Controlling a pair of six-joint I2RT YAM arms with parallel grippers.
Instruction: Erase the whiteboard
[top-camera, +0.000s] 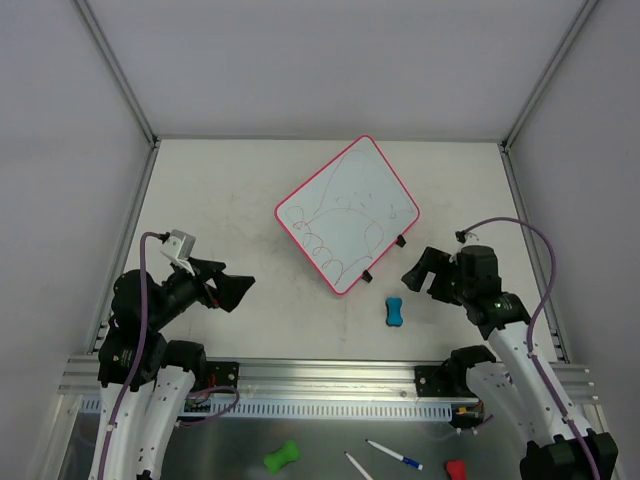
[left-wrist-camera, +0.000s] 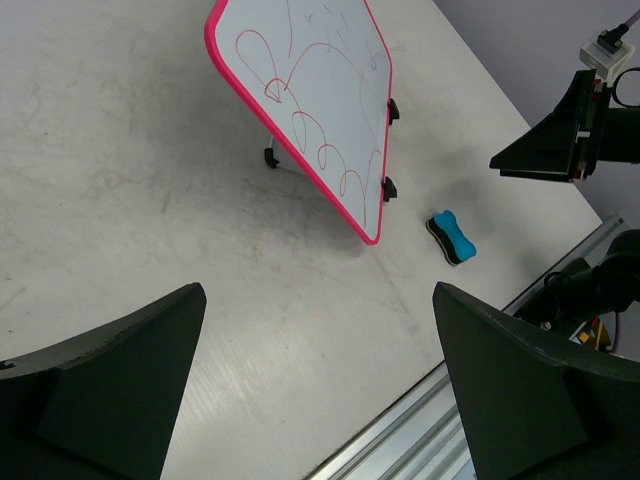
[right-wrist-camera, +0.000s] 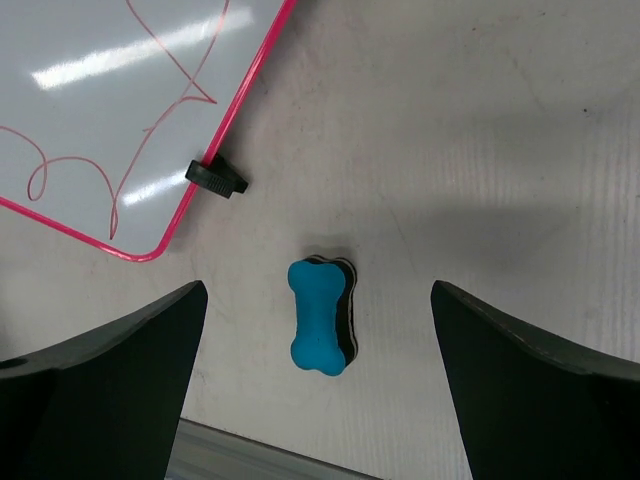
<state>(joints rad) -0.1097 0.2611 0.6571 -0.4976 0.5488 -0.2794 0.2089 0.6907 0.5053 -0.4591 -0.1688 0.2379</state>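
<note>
Left end effector (top-camera: 243, 293) and right end effector (top-camera: 415, 280) gape wide, empty; blue bone-shaped eraser (top-camera: 395, 312) lies at five o'clock of the scribbled pink-rimmed square whiteboard (top-camera: 347, 212).

Robot lab test cell: left arm (top-camera: 140, 405) and right arm (top-camera: 525, 368) bolted to a slotted aluminium rail (top-camera: 330, 378), scuffed white table (top-camera: 220, 190) boxed in by blank grey panels (top-camera: 60, 150) on extrusion posts (top-camera: 115, 65), exposed purple cabling (top-camera: 530, 228), spare marker (top-camera: 395, 457) lying on the steel shelf (top-camera: 320, 440) below the rail
</note>
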